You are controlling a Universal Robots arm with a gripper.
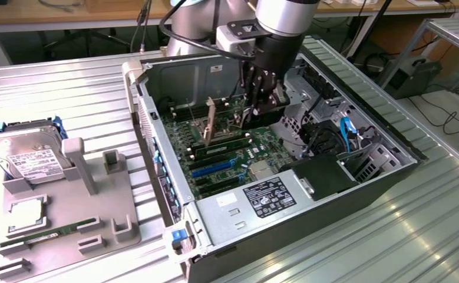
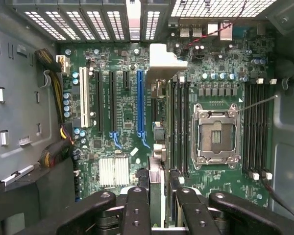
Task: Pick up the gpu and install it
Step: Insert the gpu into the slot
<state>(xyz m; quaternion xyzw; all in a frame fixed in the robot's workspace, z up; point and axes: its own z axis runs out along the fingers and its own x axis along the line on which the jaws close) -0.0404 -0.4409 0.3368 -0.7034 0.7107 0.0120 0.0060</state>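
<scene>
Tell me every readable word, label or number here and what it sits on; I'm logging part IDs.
None can be read.
Hard drive white label: print too small.
Power supply black sticker inside the computer case: symbols and text blurred.
Motherboard markings: too small.

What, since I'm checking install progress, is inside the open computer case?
The motherboard with an empty CPU socket, and the gripper holding the gpu edge-on above it. Board under the card is covered.

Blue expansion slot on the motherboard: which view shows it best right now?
The wrist view. It looks straight onto the blue slot, so its whole length shows, unobstructed, beside the black slots. The exterior view shows the same slot at a slant, from farther off, with little detail.
</scene>
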